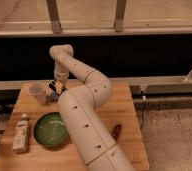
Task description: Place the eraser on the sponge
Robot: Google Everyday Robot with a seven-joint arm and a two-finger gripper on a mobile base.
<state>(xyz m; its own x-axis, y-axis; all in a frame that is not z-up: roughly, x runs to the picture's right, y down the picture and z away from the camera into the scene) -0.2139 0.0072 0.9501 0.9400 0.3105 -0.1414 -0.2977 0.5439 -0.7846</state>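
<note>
My gripper (57, 88) hangs down from the arm's wrist over the table's back-left part, just right of the clear plastic cup (37, 92). A small dark block, the eraser (52, 85), shows at the gripper's tip. Right below it lies the light-blue sponge (50, 96), partly covered by the gripper. I cannot tell whether the eraser touches the sponge or whether the gripper still holds it.
A green plate (51, 130) lies front-left on the wooden table (124, 107), with a pale bottle (21, 132) lying left of it. A reddish-brown oblong object (116, 131) rests near the right edge. My own arm (86, 130) crosses the table's middle.
</note>
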